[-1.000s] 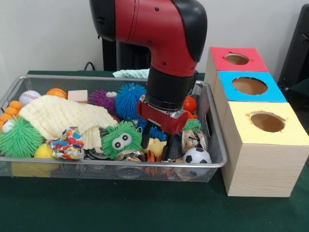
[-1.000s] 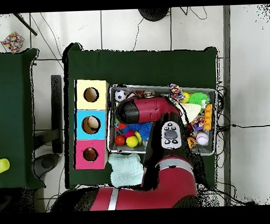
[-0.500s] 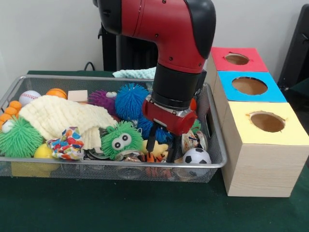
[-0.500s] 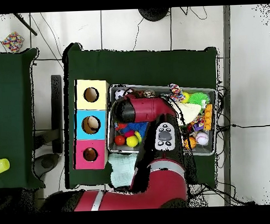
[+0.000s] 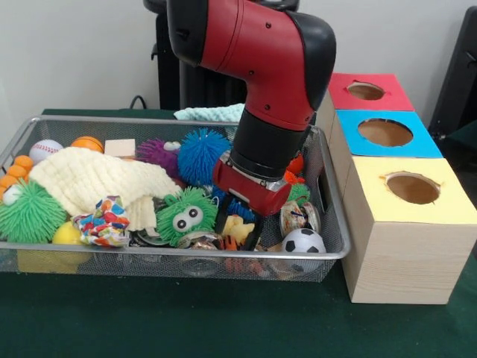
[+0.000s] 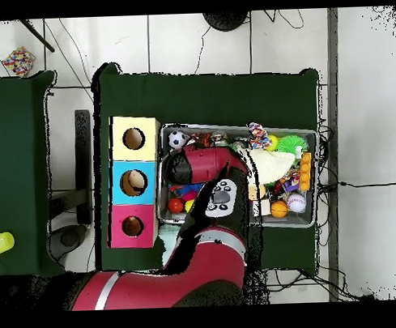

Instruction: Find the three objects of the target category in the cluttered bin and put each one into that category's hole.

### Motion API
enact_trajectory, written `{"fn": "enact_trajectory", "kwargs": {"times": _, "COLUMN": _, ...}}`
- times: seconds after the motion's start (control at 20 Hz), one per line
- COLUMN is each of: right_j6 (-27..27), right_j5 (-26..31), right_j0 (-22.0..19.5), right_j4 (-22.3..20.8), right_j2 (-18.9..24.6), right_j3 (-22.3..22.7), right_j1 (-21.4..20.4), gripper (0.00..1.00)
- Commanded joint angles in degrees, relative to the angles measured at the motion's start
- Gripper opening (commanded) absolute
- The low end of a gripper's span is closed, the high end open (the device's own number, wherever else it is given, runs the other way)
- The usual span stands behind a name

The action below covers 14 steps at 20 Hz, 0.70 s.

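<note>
The gripper (image 5: 237,227) is pushed down into the mesh bin (image 5: 328,250), its black fingers open wide around a small yellow toy (image 5: 238,227) sitting directly between them, presumably to lift it clear of the surrounding clutter toward a box hole (image 5: 411,188).

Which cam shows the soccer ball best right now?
Front view: the soccer ball sits unobstructed against the mesh bin's near rim, black-and-white panels plain, just right of the gripper. Overhead view shows it too, in the corner nearest the yellow box, but as a small dot.
</note>
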Motion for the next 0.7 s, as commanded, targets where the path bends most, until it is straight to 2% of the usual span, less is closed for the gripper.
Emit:
{"fn": "enact_trajectory", "kwargs": {"times": 0.05, "right_j6": 4.7, "right_j5": 5.2, "right_j0": -1.1, "right_j4": 1.7, "right_j2": -1.0, "right_j3": -3.0, "right_j1": 2.9, "gripper": 1.0}}
{"fn": "enact_trajectory", "kwargs": {"times": 0.15, "right_j6": 5.2, "right_j5": 3.4, "right_j0": -1.4, "right_j4": 2.1, "right_j2": -0.6, "right_j3": -3.6, "right_j1": 4.0, "gripper": 1.0}}
{"fn": "enact_trajectory", "kwargs": {"times": 0.35, "right_j6": 3.8, "right_j5": 4.4, "right_j0": -2.7, "right_j4": 2.7, "right_j2": 2.3, "right_j3": -2.3, "right_j1": 3.4, "gripper": 1.0}}
{"fn": "enact_trajectory", "kwargs": {"times": 0.5, "right_j6": 0.0, "right_j5": 7.8, "right_j0": -5.6, "right_j4": 3.2, "right_j2": 7.5, "right_j3": 0.8, "right_j1": 0.5, "gripper": 1.0}}
{"fn": "enact_trajectory", "kwargs": {"times": 0.7, "right_j6": -3.4, "right_j5": 13.1, "right_j0": -7.0, "right_j4": 3.1, "right_j2": 9.9, "right_j3": 4.2, "right_j1": -5.7, "gripper": 1.0}}
